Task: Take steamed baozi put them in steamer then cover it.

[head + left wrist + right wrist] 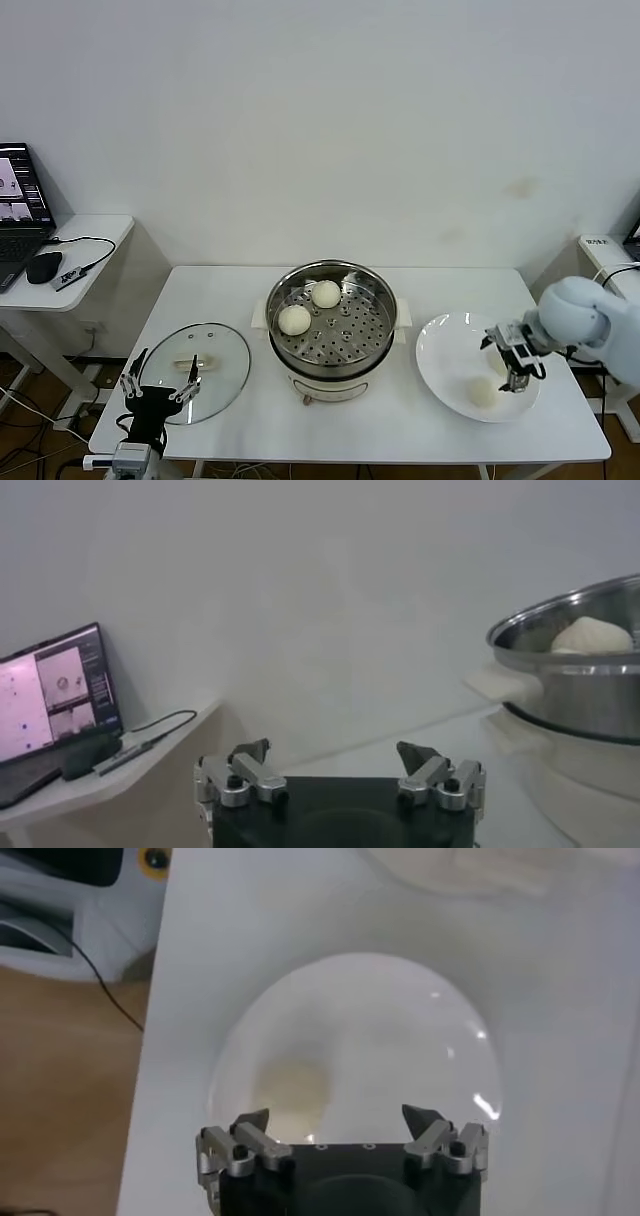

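Note:
The shiny steamer stands mid-table with two off-white baozi on its perforated tray. Two more baozi lie on the white plate at the right. My right gripper hovers open just above the plate, beside those baozi. In the right wrist view, one baozi lies on the plate ahead of the open gripper. The glass cover lies flat at the left. My left gripper is open and empty at its front edge. The left wrist view shows this gripper, the steamer and a baozi.
A side table at the far left holds a laptop and a mouse; the laptop also shows in the left wrist view. Another white table stands at the far right. The plate sits near the table's right edge.

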You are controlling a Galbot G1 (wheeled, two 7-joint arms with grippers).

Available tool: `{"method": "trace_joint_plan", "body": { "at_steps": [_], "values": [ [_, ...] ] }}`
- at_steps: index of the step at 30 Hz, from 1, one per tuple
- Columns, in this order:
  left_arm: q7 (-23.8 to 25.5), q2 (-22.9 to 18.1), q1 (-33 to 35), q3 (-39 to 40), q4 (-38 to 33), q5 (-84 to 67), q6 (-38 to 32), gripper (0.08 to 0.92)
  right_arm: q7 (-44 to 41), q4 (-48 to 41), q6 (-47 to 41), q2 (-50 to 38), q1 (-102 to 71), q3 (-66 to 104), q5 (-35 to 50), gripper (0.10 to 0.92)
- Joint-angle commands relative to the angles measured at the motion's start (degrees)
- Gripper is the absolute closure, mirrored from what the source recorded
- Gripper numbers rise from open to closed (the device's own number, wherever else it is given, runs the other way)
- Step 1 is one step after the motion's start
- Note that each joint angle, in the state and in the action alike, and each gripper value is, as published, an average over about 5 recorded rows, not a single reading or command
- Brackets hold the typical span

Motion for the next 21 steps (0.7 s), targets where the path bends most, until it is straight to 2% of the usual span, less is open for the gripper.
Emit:
{"method": "trace_joint_plan", "body": {
  "at_steps": [1,13,21],
  "values": [
    [0.0,0.1,0.0,0.0,0.4,0.1,0.0,0.177,0.7,-1.4,0.7,-0.7,-14.2,9.3,-4.0,0.203],
    [0.0,0.7,-0.6,-0.8,0.9,-0.1,0.1,0.177,1.7,-5.3,0.4,3.9,-17.9,11.8,-4.9,0.206],
    [0.0,0.6,-0.7,-0.9,1.1,-0.2,0.1,0.177,2.9,-7.8,0.0,5.4,-18.2,12.1,-5.2,0.263]
  ]
}}
